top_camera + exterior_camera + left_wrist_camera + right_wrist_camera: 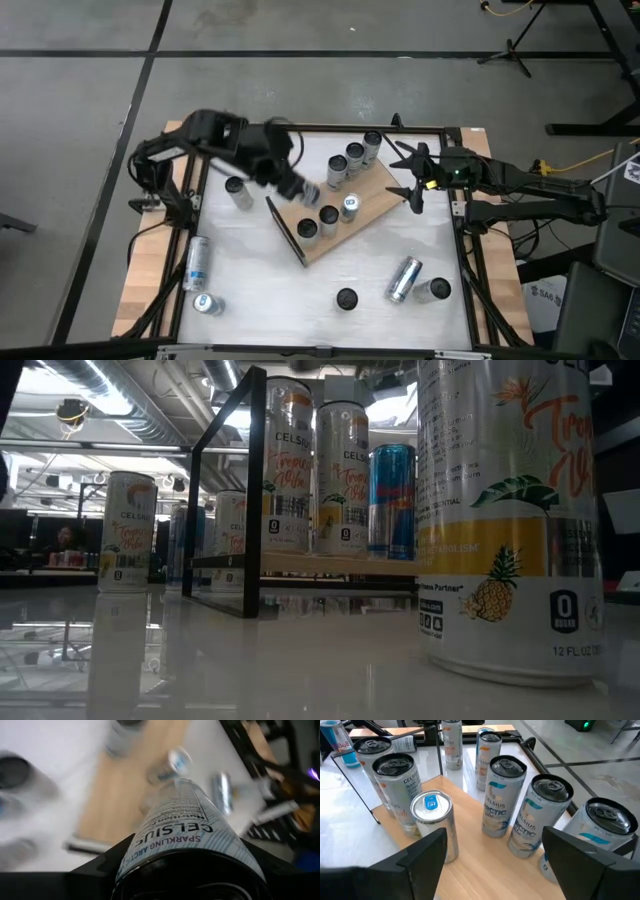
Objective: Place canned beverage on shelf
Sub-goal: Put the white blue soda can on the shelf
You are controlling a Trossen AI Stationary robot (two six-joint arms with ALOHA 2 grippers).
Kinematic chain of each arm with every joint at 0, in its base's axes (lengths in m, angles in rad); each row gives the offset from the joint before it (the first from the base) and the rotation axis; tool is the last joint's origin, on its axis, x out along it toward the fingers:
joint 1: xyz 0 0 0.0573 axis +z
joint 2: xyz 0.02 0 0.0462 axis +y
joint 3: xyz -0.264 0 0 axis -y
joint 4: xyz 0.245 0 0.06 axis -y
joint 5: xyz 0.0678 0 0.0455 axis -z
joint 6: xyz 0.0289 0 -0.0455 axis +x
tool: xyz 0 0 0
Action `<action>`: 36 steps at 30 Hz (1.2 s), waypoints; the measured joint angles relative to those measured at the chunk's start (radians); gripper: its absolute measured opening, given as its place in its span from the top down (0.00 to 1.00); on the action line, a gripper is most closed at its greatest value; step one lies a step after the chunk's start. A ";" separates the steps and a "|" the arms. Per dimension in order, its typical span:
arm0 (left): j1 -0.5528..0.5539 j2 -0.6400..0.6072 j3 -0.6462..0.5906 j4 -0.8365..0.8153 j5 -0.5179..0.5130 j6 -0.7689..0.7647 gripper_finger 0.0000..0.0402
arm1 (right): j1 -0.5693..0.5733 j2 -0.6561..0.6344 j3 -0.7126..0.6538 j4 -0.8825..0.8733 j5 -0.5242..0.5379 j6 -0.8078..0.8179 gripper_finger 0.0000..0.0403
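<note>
- The can [187, 835] clamped in the left end effector [300, 186] reads "CELSIUS" and "SPARKLING ARCTIC" on a silvery-white label; in the high view it hangs over the shelf's [372, 196] left part, beside the cans there.
- In the low view, the big near can [510, 510] shows a pineapple, "0 SUGAR" and "12 FL OZ"; Celsius cans [291, 465] and a blue can [392, 500] stand on the shelf behind.
- The right end effector [492, 855] holds nothing, its fingers spread wide, at the shelf's right end.
- Before it stand three Celsius Arctic cans [502, 795] and a blue-topped can [432, 822].
- The shelf is a light wood-grain board with a dark frame [250, 490] at one end, lying askew mid-table [250, 280].
- Loose cans ring it: one lying [403, 278] near the front right, another [197, 262] at the left.
</note>
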 joint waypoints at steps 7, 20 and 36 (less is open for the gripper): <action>0.180 0.005 -0.003 0.000 -0.086 0.161 0.41 | 0.000 0.000 0.000 -0.004 0.000 0.000 0.21; 0.285 0.143 -0.008 0.002 -0.089 0.324 0.41 | -0.001 0.000 0.000 -0.002 0.000 0.000 0.21; 0.276 0.308 -0.008 0.001 -0.002 0.403 0.41 | -0.001 0.000 0.000 -0.002 0.000 0.000 0.21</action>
